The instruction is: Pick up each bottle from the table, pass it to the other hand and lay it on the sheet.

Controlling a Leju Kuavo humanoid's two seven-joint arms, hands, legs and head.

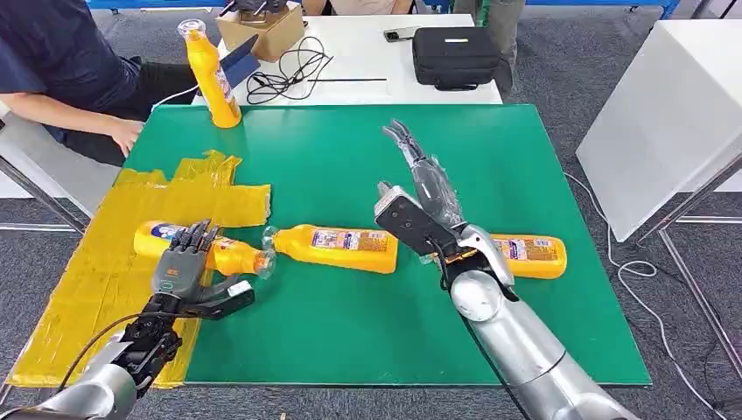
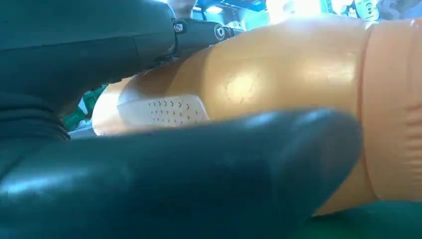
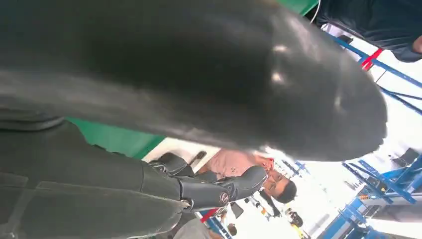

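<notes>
Looking down from the robot's head, a green table [image 1: 350, 332] fills the middle of the view, with a yellow sheet [image 1: 79, 297] taped over its edge at about 9 o'clock. The left hand [image 1: 188, 262] lies over an orange bottle on the sheet [image 1: 157, 241], fingers draped across its body and thumb beneath, open and not gripping it; the bottle lies on its side with its cap toward 3 o'clock. The left wrist view shows the same bottle close up, between thumb and fingers. Just beside that cap, a middle bottle [image 1: 337, 248] lies on the bare green, label up. The right hand [image 1: 420, 179] hovers above the table centre, fingers stretched wide toward 12 o'clock and holding nothing. A third bottle [image 1: 529, 255] lies at 3 o'clock, partly behind the right wrist. An upright bottle [image 1: 213, 79] stands at the far edge near 11 o'clock, close to a seated person's hand [image 1: 127, 136]. Beyond it sit a cardboard box [image 1: 262, 31], coiled black cables [image 1: 289, 70] and a black case [image 1: 455, 57].
</notes>
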